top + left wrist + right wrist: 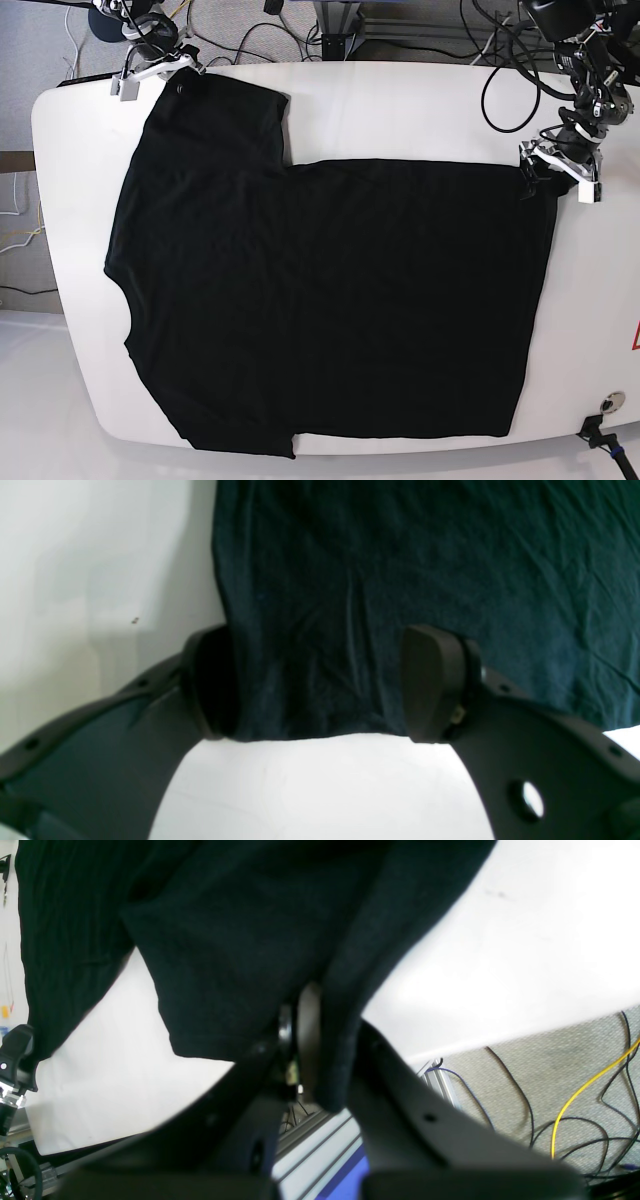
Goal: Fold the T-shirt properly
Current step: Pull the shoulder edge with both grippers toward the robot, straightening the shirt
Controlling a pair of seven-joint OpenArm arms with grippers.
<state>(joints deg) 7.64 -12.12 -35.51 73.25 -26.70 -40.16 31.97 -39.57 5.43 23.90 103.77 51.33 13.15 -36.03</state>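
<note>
The black T-shirt [330,300] lies spread flat on the white table [70,150], with a sleeve at the far left and the hem to the right. My right gripper [178,72] is at that far-left sleeve. In the right wrist view the right gripper [306,1040] is shut on a fold of the T-shirt [225,940], which hangs lifted over the table edge. My left gripper [533,170] is at the shirt's far-right hem corner. Seen from the left wrist, the left gripper [322,685] stands open, its fingers [430,685] straddling the flat corner of the T-shirt [400,555].
Cables [400,20] run over the floor beyond the table's far edge, and more cables [575,1100] lie on the carpet beside it. A small black fitting [600,430] sits at the table's near right corner. Bare white table borders the shirt on the left and right.
</note>
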